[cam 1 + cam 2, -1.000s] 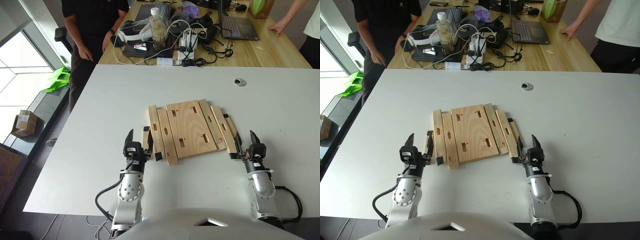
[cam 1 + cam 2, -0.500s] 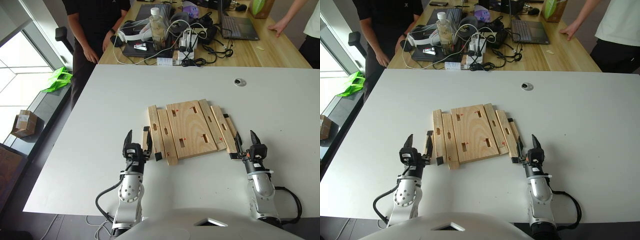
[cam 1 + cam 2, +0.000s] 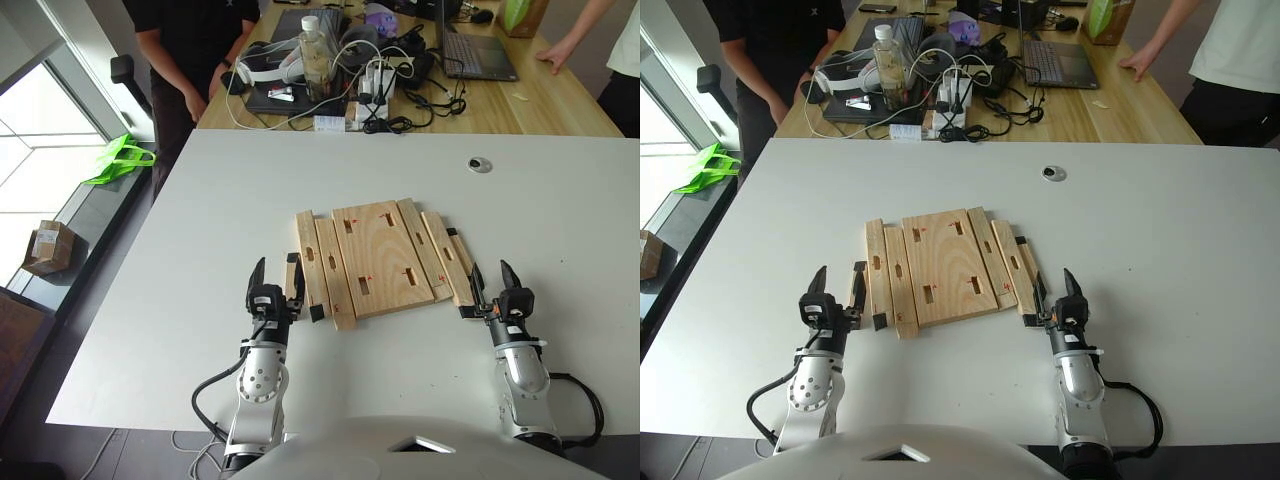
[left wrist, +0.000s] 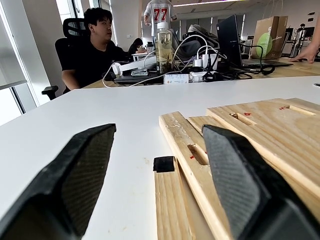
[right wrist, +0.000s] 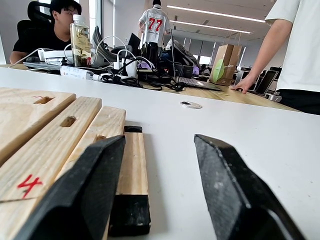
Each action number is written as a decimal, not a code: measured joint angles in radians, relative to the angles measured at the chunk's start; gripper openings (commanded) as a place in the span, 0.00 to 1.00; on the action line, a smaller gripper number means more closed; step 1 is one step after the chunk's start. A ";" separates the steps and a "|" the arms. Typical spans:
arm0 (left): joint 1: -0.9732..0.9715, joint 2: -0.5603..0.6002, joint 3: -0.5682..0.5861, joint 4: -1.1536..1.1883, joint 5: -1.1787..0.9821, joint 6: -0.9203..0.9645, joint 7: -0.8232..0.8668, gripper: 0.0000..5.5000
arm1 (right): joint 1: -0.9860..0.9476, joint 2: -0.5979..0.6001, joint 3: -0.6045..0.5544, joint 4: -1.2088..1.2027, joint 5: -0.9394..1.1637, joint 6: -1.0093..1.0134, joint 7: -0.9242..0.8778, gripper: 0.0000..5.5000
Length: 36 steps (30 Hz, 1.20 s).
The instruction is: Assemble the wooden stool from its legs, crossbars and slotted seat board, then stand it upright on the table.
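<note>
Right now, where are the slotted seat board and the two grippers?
slotted seat board point(image 3: 381, 250), left eye view, bare wood between its slots.
left gripper point(image 3: 276, 267), left eye view, midway between its open fingertips.
right gripper point(image 3: 488, 270), left eye view, midway between its open fingertips.

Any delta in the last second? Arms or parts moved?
Nothing visibly changed. The left gripper and right gripper are open at the near corners of the wooden parts, same as before. The parts lie flat and unassembled on the table, in the same spot.
</note>
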 measured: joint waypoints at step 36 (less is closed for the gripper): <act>-0.007 -0.008 -0.005 -0.004 -0.005 0.001 -0.009 0.57 | -0.010 -0.001 0.001 0.007 0.000 -0.003 -0.010 0.46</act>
